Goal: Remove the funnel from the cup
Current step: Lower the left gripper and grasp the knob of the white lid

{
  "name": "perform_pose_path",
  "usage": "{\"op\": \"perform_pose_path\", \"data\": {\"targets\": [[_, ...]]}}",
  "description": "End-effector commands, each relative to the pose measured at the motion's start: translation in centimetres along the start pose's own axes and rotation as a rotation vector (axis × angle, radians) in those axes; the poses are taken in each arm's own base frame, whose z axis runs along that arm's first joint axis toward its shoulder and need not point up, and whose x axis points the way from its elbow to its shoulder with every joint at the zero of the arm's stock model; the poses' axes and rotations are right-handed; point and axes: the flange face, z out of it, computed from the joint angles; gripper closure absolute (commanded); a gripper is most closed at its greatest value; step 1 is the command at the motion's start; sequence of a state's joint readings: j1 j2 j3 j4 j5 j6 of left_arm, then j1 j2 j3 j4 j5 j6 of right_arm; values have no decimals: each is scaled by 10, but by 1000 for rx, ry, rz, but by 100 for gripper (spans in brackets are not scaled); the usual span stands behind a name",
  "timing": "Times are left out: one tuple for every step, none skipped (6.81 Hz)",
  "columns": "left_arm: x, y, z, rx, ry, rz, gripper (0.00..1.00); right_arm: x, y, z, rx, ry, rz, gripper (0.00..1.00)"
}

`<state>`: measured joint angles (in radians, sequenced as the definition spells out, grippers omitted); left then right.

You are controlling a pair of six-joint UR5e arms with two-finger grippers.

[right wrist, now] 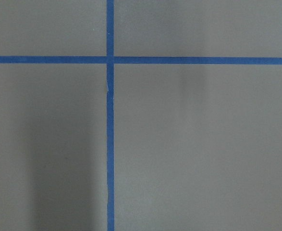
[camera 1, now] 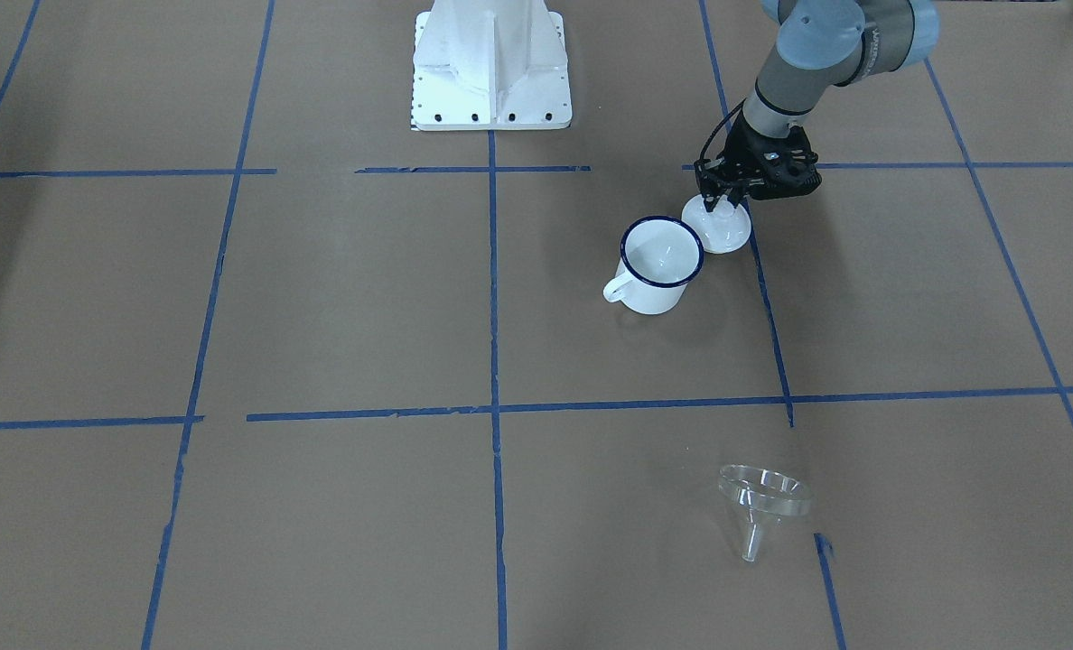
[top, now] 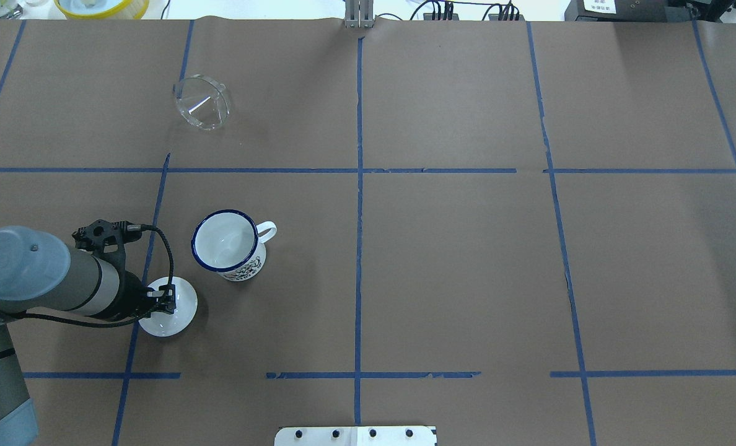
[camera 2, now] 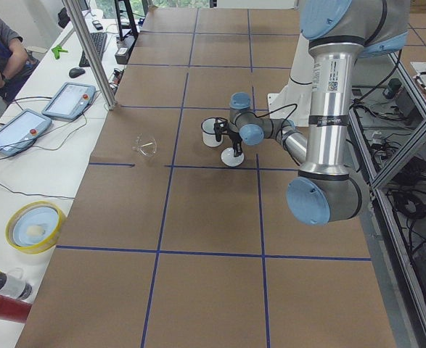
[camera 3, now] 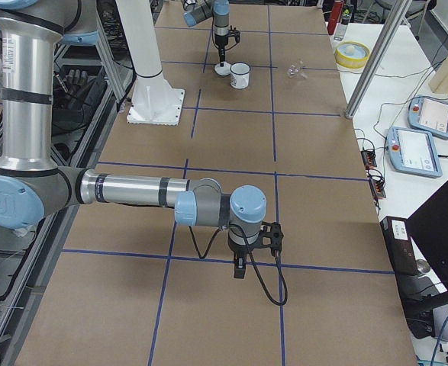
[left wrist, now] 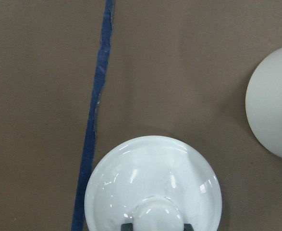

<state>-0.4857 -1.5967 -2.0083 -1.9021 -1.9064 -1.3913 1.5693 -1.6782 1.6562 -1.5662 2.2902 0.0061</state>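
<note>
Overhead exterior: left claw (top: 165, 301) vertical on lid (top: 182, 314).

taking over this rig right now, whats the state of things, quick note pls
Left pincer: part open around the knob of the white lid, which is beside the cup, not touching it.
Right pincer: over bare table, far from the job's things; open.
Funnel: out of the cup, lying tipped on the table in the next taped square, neither arm near it.
Cup: upright, empty.
Done: funnel removed.
Left: nothing on the funnel; the lid probably wants gripping.
</note>
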Motion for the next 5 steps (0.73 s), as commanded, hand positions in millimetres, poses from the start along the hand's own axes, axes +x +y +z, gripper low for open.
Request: {"op": "perform_pose_path", "data": {"targets": [[-1,-3,-1,6,-1,-3,46,0,0,0,0,0,0,0],[-2,-4,-2,7,0,-5,46,0,0,0,0,0,0,0],[-1,-6,-2,9,1,-7,46,0,0,0,0,0,0,0],[1,-6,-3,10,5,-5,46,0,0,0,0,0,0,0],[4,-6,-4,13,11,-3,46,0,0,0,0,0,0,0]]}}
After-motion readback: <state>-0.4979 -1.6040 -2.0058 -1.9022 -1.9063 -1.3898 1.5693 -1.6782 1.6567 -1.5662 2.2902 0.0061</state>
